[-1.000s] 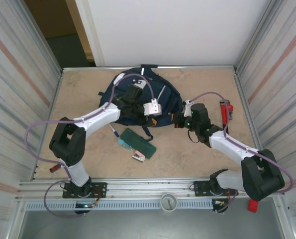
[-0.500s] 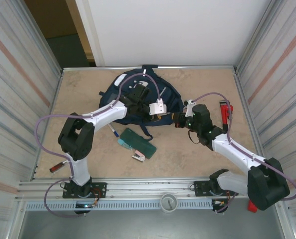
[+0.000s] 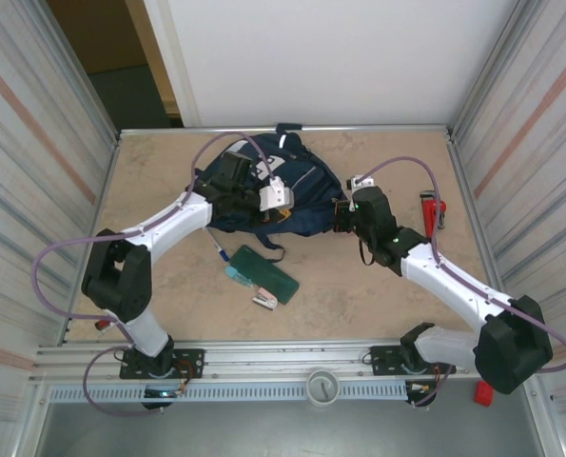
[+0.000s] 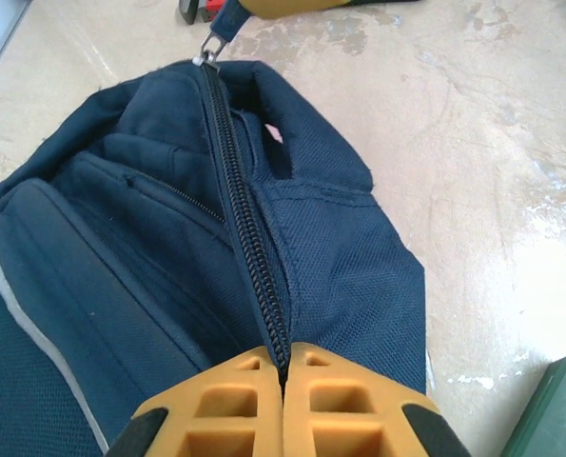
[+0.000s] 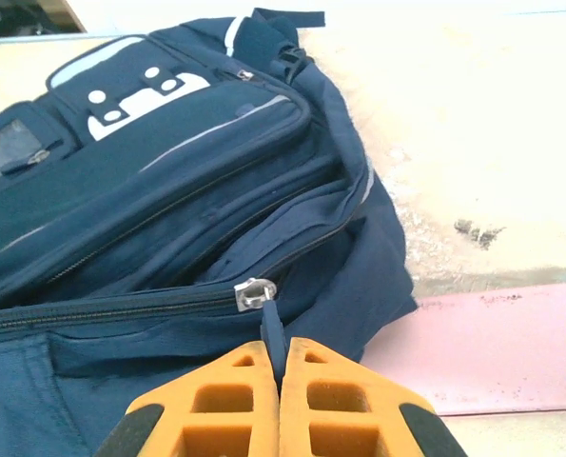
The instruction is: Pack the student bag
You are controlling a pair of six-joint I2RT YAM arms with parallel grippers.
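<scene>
The student bag (image 3: pixel 306 181), navy with white patches, lies at the back middle of the table. My left gripper (image 3: pixel 284 209) is over the bag's near edge. In the left wrist view it (image 4: pixel 284 357) is shut on the bag's fabric (image 4: pixel 340 238) right at the closed zipper line (image 4: pixel 249 238). My right gripper (image 3: pixel 337 215) is at the bag's right side. The right wrist view shows it (image 5: pixel 283 350) shut on the navy zipper pull (image 5: pixel 273 324) that hangs from the metal slider (image 5: pixel 254 292). That zipper runs taut between the two grippers.
A green case (image 3: pixel 266 271) lies in front of the bag, a small white and pink item (image 3: pixel 263 302) at its near end and a pen (image 3: pixel 218 253) to its left. A red tool (image 3: pixel 433 208) lies at the right, and a marker (image 3: pixel 102 324) near the left front edge.
My left gripper has gone from open to shut on the bag at the zipper and pulled back left. The right gripper moved back and left with the pull, and the bag shifted.
</scene>
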